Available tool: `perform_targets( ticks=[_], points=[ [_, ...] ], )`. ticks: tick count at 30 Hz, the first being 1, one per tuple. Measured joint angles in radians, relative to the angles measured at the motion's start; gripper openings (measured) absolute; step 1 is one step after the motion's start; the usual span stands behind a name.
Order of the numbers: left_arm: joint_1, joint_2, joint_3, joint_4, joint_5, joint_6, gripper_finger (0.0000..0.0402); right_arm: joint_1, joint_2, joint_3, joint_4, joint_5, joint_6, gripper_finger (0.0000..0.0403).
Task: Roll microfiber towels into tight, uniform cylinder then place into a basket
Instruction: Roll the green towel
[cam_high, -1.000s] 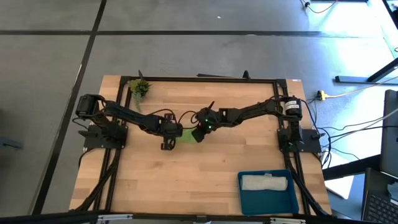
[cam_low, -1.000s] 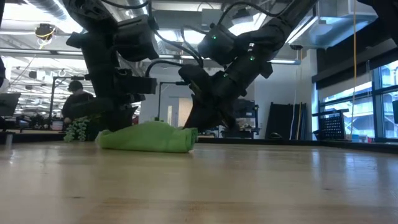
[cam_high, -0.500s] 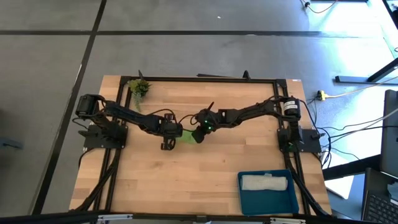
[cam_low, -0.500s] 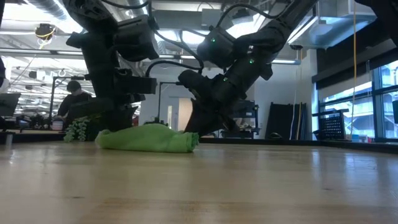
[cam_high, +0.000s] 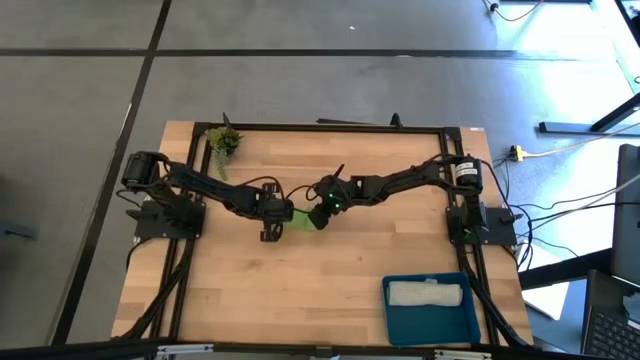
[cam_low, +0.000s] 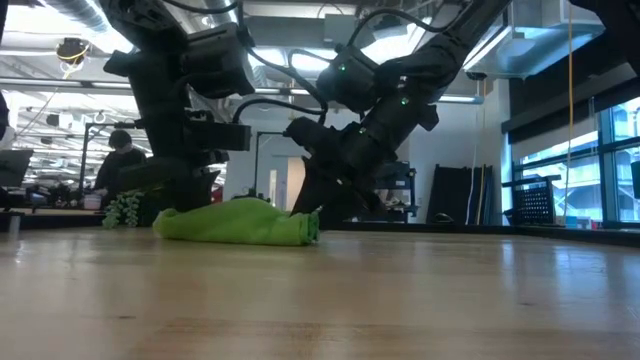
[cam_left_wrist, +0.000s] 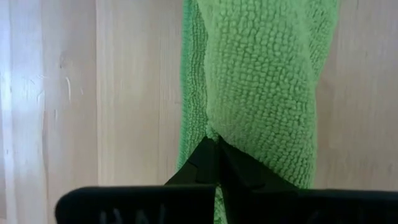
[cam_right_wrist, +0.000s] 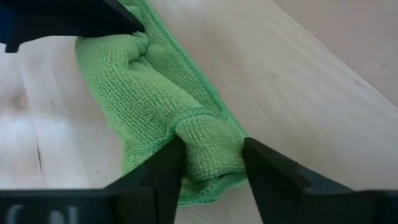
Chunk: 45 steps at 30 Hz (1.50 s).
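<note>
high view, two towels, one basket

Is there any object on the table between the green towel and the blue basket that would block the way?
Nothing visible does. The green towel lies mid-table between the left hand and the right hand. Only bare wood lies between it and the basket, which already holds a white towel.
</note>
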<state>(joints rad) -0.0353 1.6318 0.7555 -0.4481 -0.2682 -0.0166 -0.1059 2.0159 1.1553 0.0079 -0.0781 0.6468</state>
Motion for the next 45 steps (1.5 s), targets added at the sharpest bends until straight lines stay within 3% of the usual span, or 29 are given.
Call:
perform_targets(
  ticks=[8,16,22,28,38,45],
  points=[
    [-0.001,-0.001,0.007,-0.02,-0.05,0.009,0.0,0.0,0.0,0.0,-0.023,0.001,0.004,0.0211],
    [0.002,-0.102,0.071,-0.105,-0.152,0.016,0.0,0.002,0.001,0.0,-0.043,0.028,0.003,0.0213],
    [0.002,-0.119,0.101,-0.173,-0.163,0.049,0.0,0.002,0.001,0.0,-0.047,0.061,0.029,0.0213],
    [-0.009,-0.119,0.145,-0.234,-0.238,0.052,0.0,0.002,0.001,0.0,-0.049,0.069,0.03,0.0213],
    [-0.018,-0.117,0.129,-0.255,-0.19,0.053,0.0002,0.001,0.001,0.0,-0.049,0.069,0.031,0.0213],
    [-0.015,-0.117,0.111,-0.255,-0.189,0.053,0.0048,0.001,0.001,0.0,-0.044,0.069,0.03,0.0213]
  ],
)
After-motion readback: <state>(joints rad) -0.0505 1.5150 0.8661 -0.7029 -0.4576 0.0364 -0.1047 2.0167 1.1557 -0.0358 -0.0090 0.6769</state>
